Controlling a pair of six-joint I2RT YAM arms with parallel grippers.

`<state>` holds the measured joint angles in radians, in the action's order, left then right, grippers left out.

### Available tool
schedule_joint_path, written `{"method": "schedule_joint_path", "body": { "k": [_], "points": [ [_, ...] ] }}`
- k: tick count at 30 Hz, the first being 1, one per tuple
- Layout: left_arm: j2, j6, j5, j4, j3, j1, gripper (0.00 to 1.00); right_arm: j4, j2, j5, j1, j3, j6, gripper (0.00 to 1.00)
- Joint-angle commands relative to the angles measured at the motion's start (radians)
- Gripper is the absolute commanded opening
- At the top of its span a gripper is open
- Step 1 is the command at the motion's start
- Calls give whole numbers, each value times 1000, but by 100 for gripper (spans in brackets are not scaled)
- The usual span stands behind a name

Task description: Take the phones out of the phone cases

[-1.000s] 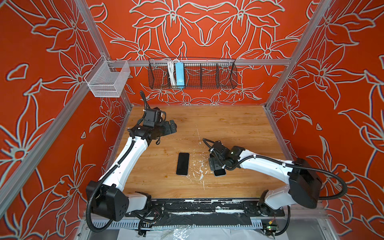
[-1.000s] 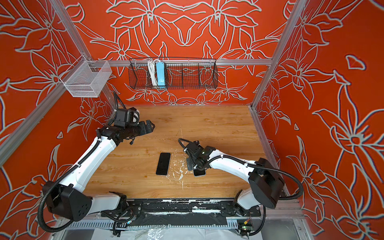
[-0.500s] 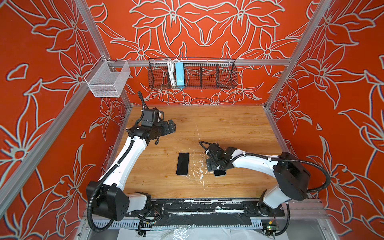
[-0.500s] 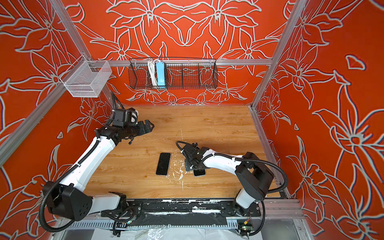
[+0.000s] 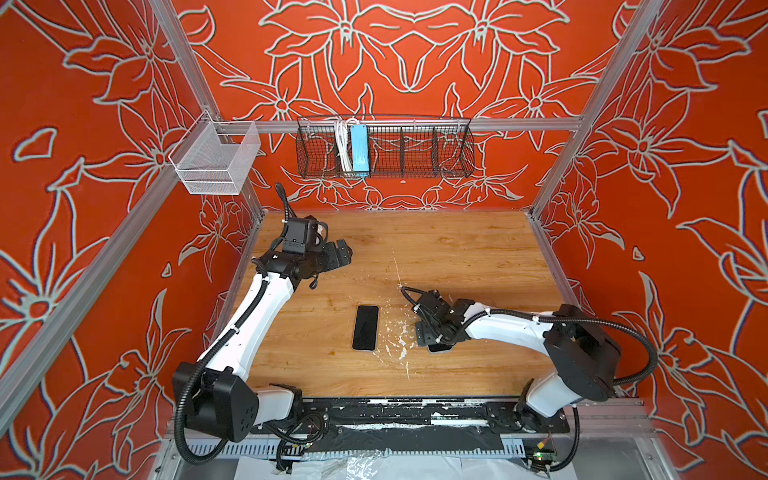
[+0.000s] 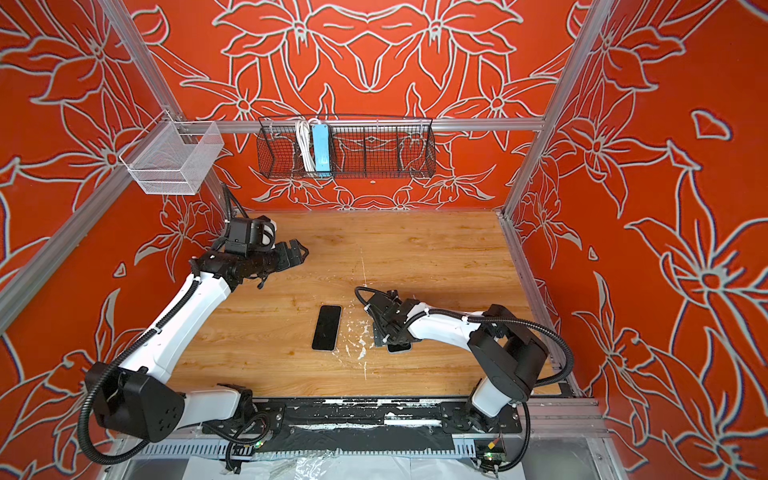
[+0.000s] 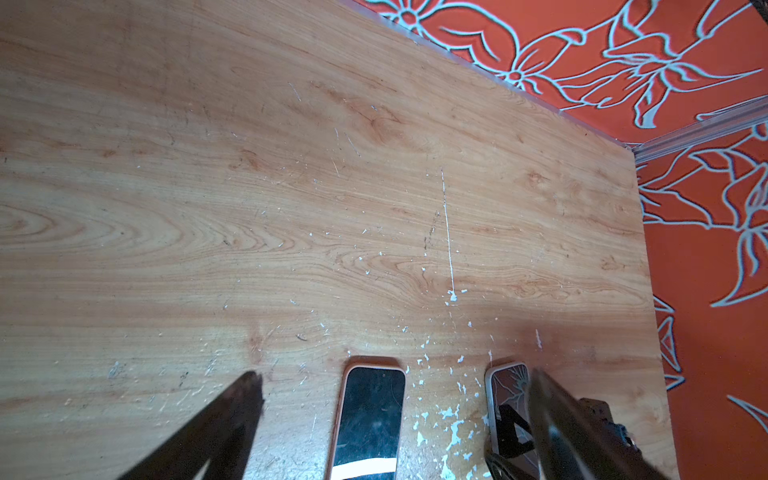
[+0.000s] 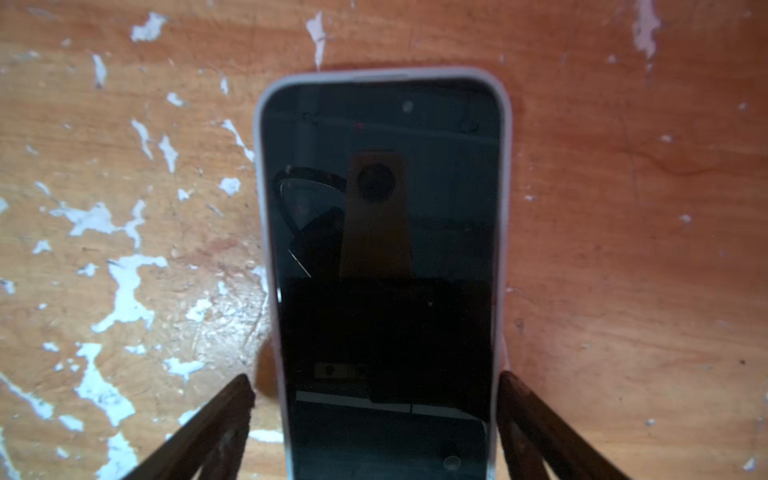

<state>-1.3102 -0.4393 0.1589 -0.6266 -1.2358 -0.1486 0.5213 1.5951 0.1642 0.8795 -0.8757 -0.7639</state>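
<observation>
Black phone (image 8: pixel 382 249) in pale case (image 8: pixel 382 73) lies between right arm's (image 5: pixel 511 328) spread jaws.

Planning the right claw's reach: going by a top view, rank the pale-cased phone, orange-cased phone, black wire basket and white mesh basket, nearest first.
From the right claw:
1. Pale-cased phone, directly beneath it.
2. Orange-cased phone, beside it at mid-table.
3. Black wire basket, on the back wall.
4. White mesh basket, on the left wall.
</observation>
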Motion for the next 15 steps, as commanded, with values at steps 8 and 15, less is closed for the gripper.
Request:
{"method": "schedule_joint_path", "body": {
  "k": [8,15],
  "points": [
    [11,-4,-5,7,6,7,97,-14,-17,3,8,31,-17,87],
    [10,-5,-10,5,7,7,97,-21,-31,-12,7,53,-14,86]
  ]
}}
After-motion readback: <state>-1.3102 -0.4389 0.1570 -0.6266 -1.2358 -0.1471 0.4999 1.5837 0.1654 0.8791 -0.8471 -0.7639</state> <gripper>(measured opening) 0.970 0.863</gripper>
